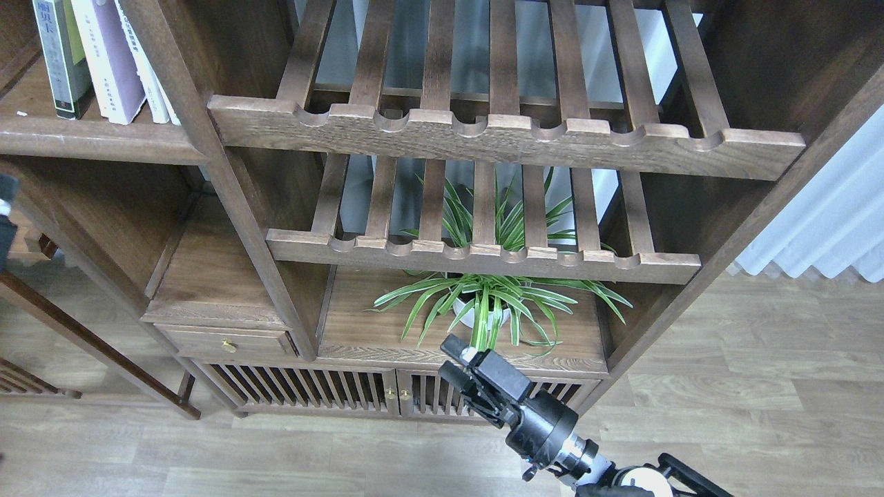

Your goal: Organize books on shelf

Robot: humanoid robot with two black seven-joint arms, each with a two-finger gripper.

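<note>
Several books stand upright at the top left on the shelf [97, 141], a flat dark-brown board. A green, black-edged book [59, 59] stands leftmost, a pale lavender book [109, 62] leans beside it, and thin white books [146, 65] stand to its right. No cover marked "300" can be made out. My right gripper [450, 362] is low in the centre, in front of the cabinet doors, open and empty, far from the books. A dark sliver of my left gripper [5, 207] shows at the left edge, below the shelf.
Two slatted racks with scalloped front rails [504, 141] [483, 255] fill the middle bay. A spider plant in a white pot [487, 307] sits on the board below them, just behind my right gripper. There is a small drawer [231, 342] at lower left, a wooden floor and a white curtain [829, 221].
</note>
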